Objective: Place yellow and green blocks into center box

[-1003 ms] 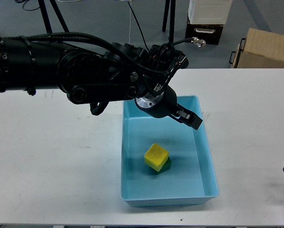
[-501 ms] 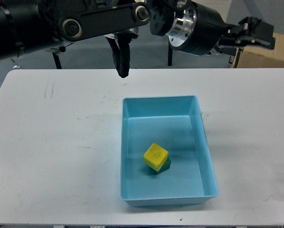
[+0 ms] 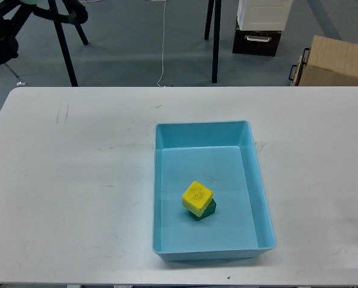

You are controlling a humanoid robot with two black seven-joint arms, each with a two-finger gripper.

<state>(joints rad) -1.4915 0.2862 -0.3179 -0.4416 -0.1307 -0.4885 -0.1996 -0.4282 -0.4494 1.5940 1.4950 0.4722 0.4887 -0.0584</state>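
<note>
The left arm has swung clear of the desk (image 3: 77, 174). A second ago it reached across the tray with its claw hanging over the far end; half a second ago it had lifted to the top of the view; now only a dark scrap of it shows in the upper left corner, and no claw is visible there. The right claw, seen at the right edge a second ago, is gone from view as well. So I cannot tell how far open either claw is, and neither has hold of anything that shows.

The blocks have not shifted through all this. The yellow block (image 3: 197, 197) sits tilted on top of the green block (image 3: 207, 211), which peeks out under its near right side, and both rest on the floor of the blue tray (image 3: 167, 180), a little nearer than its middle. The tray stands right of the desk's centre.

With both blocks inside the tray and the arm pulled away, I judge the task to be done, with nothing left on the desk to fetch.

Counted: one yellow block, one green block, one blue tray, one desk. Beyond the desk stand one wooden cabinet (image 3: 334, 60) and one black-and-white box (image 3: 260, 24)
</note>
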